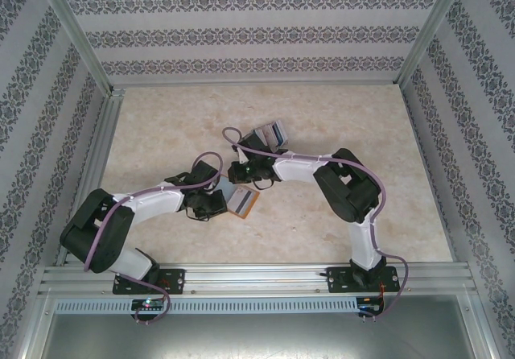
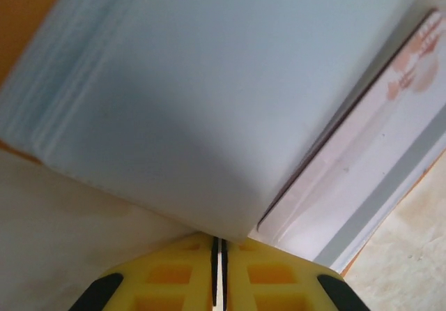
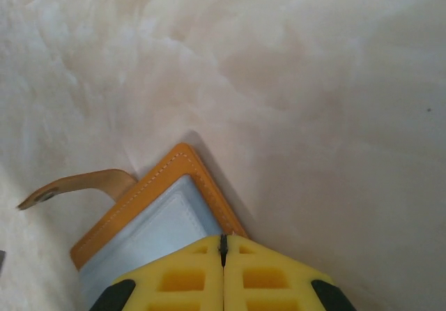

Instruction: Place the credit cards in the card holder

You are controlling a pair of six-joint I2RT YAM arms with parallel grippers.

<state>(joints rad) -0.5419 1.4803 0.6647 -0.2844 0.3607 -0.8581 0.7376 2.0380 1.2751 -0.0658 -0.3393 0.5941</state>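
Observation:
The orange-brown card holder [image 1: 244, 204] lies open mid-table, its rim [image 3: 164, 175] framing a pale blue-white inside. My right gripper [image 3: 224, 240] is shut, its tips resting on the holder's corner [image 1: 245, 185]. My left gripper [image 2: 219, 245] reaches in from the left [image 1: 220, 203], slightly open at the corner of a pale blue sheet [image 2: 209, 102]. Whether that sheet is a card or a pocket leaf I cannot tell. A pinkish card [image 2: 362, 157] with a grey stripe lies beside it inside the holder. More credit cards [image 1: 271, 134], grey and bluish, lie farther back.
The holder's tan snap strap [image 3: 83, 184] sticks out flat onto the marbled table [image 1: 362, 117]. Aluminium frame rails [image 1: 105, 125] and patterned walls close in the table on the left, right and back. Both arms' elbows bend outward near the front rail.

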